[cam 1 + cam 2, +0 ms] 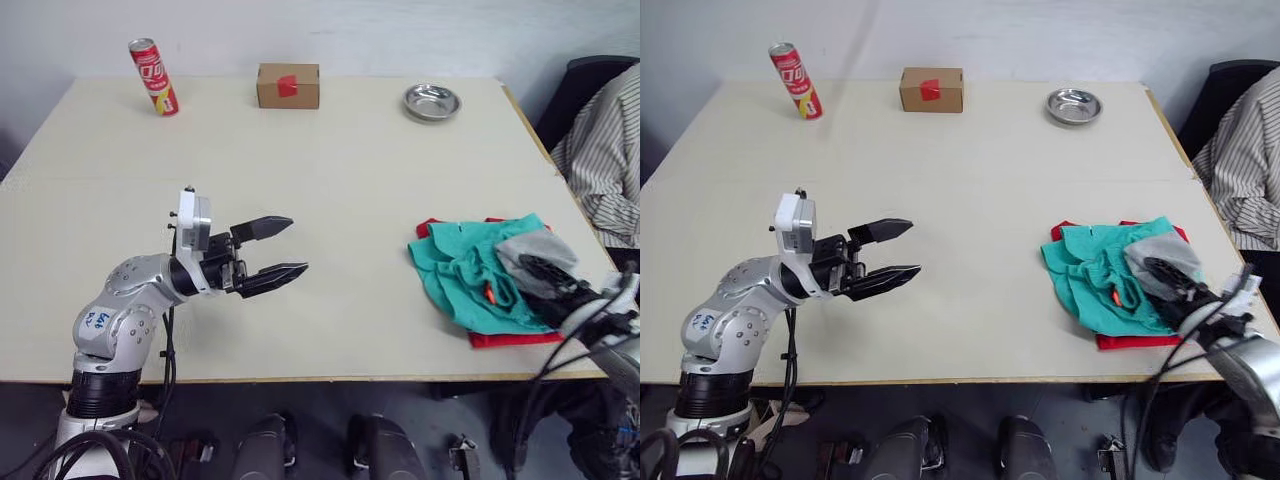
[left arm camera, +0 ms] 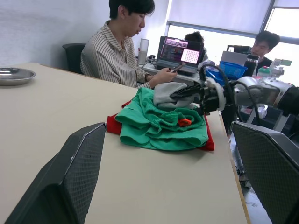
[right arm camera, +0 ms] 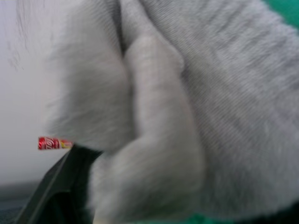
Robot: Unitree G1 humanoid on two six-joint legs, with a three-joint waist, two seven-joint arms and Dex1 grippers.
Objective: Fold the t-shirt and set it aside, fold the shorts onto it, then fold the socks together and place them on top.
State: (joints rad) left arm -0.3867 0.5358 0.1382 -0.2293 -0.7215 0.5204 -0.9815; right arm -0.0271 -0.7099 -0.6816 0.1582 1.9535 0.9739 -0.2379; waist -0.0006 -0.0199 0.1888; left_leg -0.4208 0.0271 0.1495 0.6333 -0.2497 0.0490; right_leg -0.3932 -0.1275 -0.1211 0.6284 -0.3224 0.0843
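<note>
My left gripper [image 1: 285, 249] hung over bare table [image 1: 350, 170] at about 7 o'clock of the tabletop, fingers spread wide and holding nothing, parked clear since the work was on the other side. My right gripper [image 1: 540, 272] sat at about 4 o'clock, at the near-right edge of the pile; its fingers looked pressed onto the socks [image 1: 528, 252], grey fabric bunched right against its wrist camera, so I judged it was letting go of them to set them down on top. The socks lay on the shorts [image 1: 470, 275], teal, crumpled more than neatly folded, which in turn covered the t-shirt [image 1: 515, 339], red showing just at the near and far edges of the stack. That order matched the task, so I read this as the last step, nearly done. Farther back, along the far edge: red can [image 1: 153, 76] at 11 o'clock, leaning; cardboard box [image 1: 288, 85] at 12; metal bowl [image 1: 432, 102] at 1. A seated person in a striped shirt [image 1: 605, 160] was beside the table at 3 o'clock.
</note>
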